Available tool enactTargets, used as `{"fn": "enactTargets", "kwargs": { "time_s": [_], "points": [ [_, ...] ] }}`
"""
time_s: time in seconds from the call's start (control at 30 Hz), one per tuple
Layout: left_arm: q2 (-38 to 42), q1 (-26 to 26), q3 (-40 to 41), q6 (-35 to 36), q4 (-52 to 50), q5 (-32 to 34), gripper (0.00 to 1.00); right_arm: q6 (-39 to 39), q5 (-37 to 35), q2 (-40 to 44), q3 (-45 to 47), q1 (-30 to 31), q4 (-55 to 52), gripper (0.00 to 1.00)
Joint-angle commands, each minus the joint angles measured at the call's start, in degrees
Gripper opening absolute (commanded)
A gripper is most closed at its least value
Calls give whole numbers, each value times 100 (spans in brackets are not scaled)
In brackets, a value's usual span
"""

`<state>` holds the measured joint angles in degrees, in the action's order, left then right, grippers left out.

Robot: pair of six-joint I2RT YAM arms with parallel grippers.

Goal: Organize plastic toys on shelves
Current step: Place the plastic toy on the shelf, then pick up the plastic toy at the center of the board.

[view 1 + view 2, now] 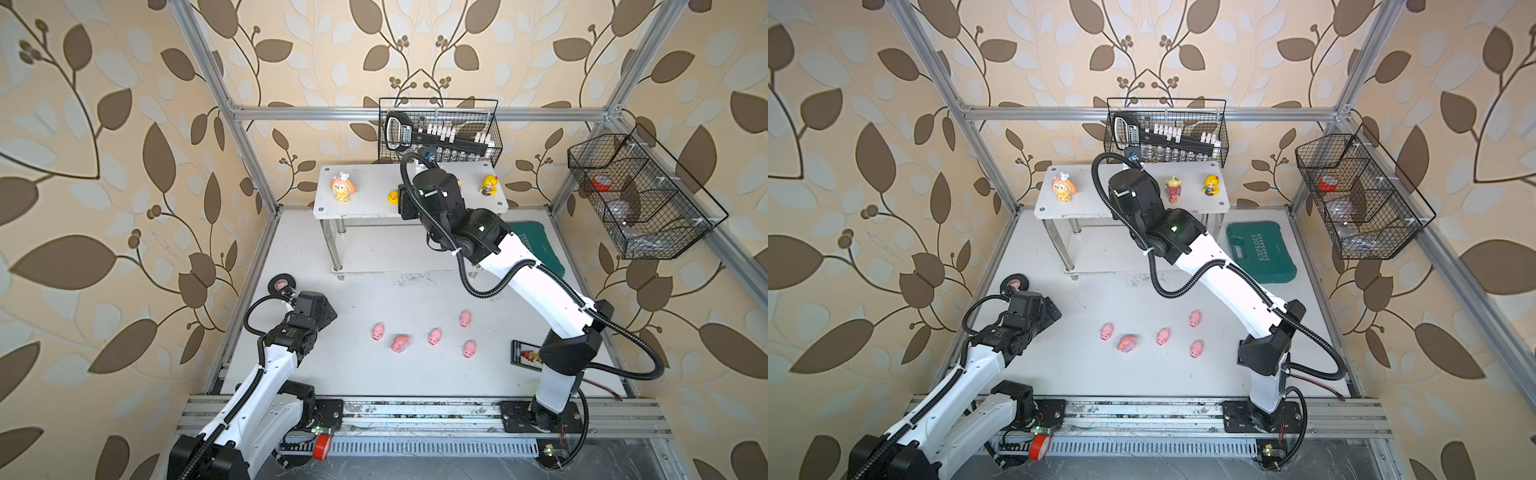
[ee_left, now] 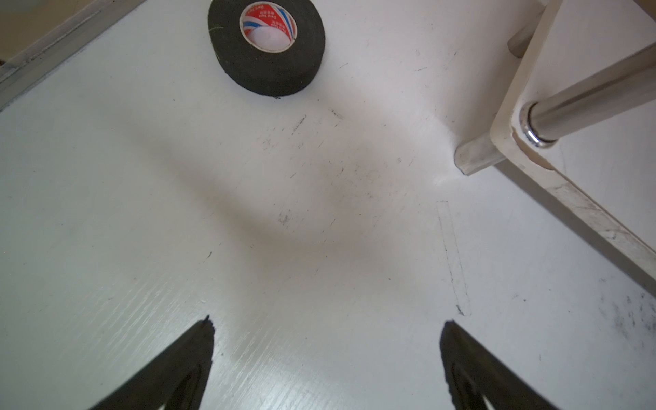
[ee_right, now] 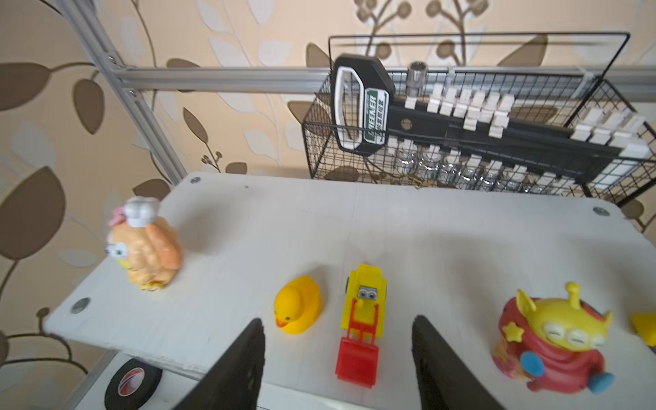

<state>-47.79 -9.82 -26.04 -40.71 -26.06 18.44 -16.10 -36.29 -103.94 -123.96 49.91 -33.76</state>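
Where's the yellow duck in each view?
Top view: yellow duck mid top shelf.
Top view: hidden behind right arm.
Left wrist: absent.
Right wrist: yellow duck beside yellow-red vehicle.
Shared landmark, all four: black tape roll.

You've got a black tape roll lying flat on the bench, near its left edge. A green tool case lies shut at the far right. A black abacus sits front right, partly hidden. The back wire basket holds a socket rail w/ chrome sockets. The side basket holds a red item, probably tape.
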Motion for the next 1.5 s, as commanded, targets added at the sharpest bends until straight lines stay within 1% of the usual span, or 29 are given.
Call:
{"fn": "enactTargets", "kwargs": {
  "time_s": [0.0,0.1,0.13,0.2,0.33,0.4,0.53,0.7,0.77,0.83,0.93,1.03,1.1,1.2,1.23,1.37,1.47],
  "points": [
    [-59,-37,3,70,105,35,99,529,389,803,742,293,769,67],
    [-98,-37,-11,105,146,-18,99,589,904,1805,2241,369,1589,68],
    [-119,-37,-9,117,156,-37,99,508,945,2178,2880,379,1845,68],
    [-151,-37,-15,133,175,-59,99,390,1005,2853,3883,375,2191,68],
    [-165,-37,-15,142,198,-86,99,3,1124,4069,5590,377,2481,68],
    [-175,-37,-9,155,221,-103,99,-195,1142,4502,6302,375,2501,68],
    [-191,-42,-15,171,233,-143,99,-767,904,5022,7491,378,2353,68],
    [-200,-41,-6,177,260,-175,99,-1731,495,5248,8676,321,2212,66],
    [-207,-46,-12,190,266,-189,99,-1976,507,5218,8950,201,2208,65],
    [-215,-46,-19,190,268,-174,99,-2194,671,5059,9100,-125,2132,64],
    [-222,-45,-15,180,268,-152,99,-2329,1377,4666,9187,-649,2150,61],
    [-298,-45,-31,202,297,-185,99,-2301,1743,4263,9149,-675,2207,61],
    [-361,-45,-58,221,303,-216,99,-2410,1670,4005,9092,-667,2048,60],
    [-390,-46,-81,212,283,-201,99,-2747,1344,3597,8990,-738,1604,51],
    [-376,-45,-77,205,277,-192,99,-2833,1285,3444,8921,-775,1439,50],
    [-283,-46,-26,195,282,-184,99,-3051,1279,2914,8711,-825,1083,51],
    [-274,-45,-24,206,298,-191,99,-3087,1444,2767,8755,-785,1286,54]
  ]
}}
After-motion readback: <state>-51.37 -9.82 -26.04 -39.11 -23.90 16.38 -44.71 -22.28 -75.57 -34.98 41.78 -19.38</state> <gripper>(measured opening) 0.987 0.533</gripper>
